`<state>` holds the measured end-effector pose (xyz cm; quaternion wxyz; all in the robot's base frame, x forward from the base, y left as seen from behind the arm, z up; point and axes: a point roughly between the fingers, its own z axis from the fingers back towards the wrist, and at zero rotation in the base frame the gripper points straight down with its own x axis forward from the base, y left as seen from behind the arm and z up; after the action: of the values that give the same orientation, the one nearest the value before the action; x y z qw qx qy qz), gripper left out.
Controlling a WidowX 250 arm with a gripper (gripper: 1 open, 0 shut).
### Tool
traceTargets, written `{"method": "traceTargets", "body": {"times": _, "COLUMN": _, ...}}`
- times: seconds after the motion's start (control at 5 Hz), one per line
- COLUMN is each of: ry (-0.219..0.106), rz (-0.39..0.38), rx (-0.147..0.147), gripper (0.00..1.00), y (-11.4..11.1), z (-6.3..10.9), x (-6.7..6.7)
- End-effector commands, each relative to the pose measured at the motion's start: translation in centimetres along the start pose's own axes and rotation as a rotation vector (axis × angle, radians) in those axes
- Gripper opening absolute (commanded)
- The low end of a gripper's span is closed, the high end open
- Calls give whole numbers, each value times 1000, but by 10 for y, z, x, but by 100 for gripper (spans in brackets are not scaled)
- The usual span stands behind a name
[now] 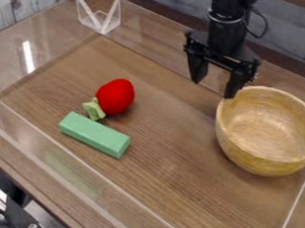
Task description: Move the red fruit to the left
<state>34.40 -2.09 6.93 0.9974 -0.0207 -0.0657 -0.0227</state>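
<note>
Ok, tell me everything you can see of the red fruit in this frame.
The red fruit is a small, rounded, matte toy, strawberry-like, with a green leafy end pointing down-left. It lies on the wooden table, left of centre, its leaf end touching or nearly touching the flat green block in front. The gripper hangs open well to its right, near the wooden bowl, not touching the fruit.

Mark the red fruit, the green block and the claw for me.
small matte red toy fruit (pixel 114 95), camera view, middle of its red body
flat green rectangular block (pixel 94 134), camera view, top face
black claw (pixel 218 78), camera view, between its fingertips
</note>
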Motion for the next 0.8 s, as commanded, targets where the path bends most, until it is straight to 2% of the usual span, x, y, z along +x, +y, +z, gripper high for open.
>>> {"method": "traceTargets", "body": {"times": 0.0, "ry": -87, "rz": -59, "rx": -11, "gripper": 100, "y": 4, "z": 28, "x": 8}}
{"method": "traceTargets", "body": {"times": 0.4, "ry": -96, "rz": -106, "rx": -27, "gripper": 100, "y": 7, "z": 31, "x": 10}}
{"method": "traceTargets", "body": {"times": 0.6, "ry": -59, "rz": -149, "rx": -34, "gripper": 100, "y": 6, "z": 26, "x": 4}}
